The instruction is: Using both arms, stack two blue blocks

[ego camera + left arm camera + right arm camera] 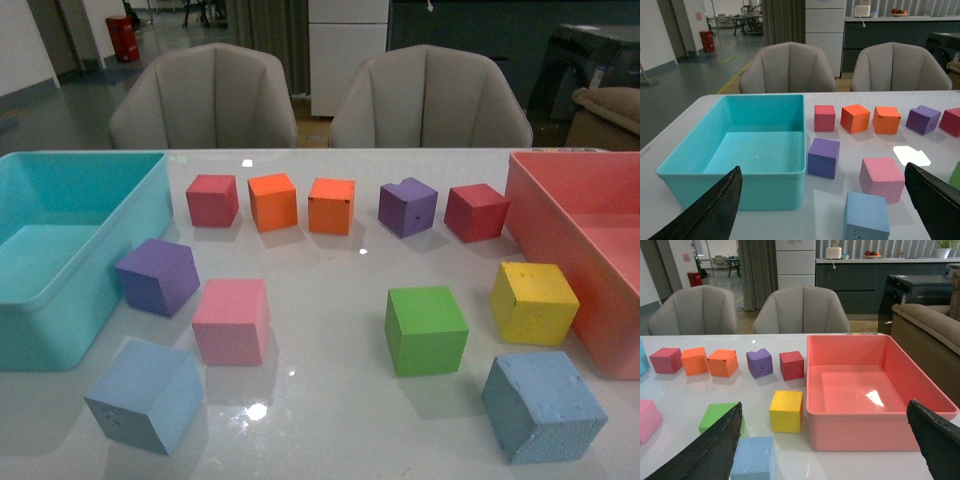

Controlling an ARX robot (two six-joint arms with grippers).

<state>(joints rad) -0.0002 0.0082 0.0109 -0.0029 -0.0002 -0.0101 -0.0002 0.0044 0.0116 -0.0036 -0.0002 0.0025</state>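
Observation:
The lighter sky-blue block (147,394) sits at the front left of the white table (330,330). The duller, rough-faced blue block (543,405) sits at the front right. Neither arm shows in the front view. My left gripper (825,212) is open and empty, and the lighter blue block (865,216) lies between its black fingers (715,210), lower down. My right gripper (825,450) is open and empty; the rough blue block (754,458) lies just beside its one finger (715,450).
A turquoise bin (60,255) stands at left, a pink bin (590,250) at right. Between them lie purple (157,275), pink (232,320), green (426,329) and yellow (533,302) cubes, and a back row of red, orange and purple cubes (330,205).

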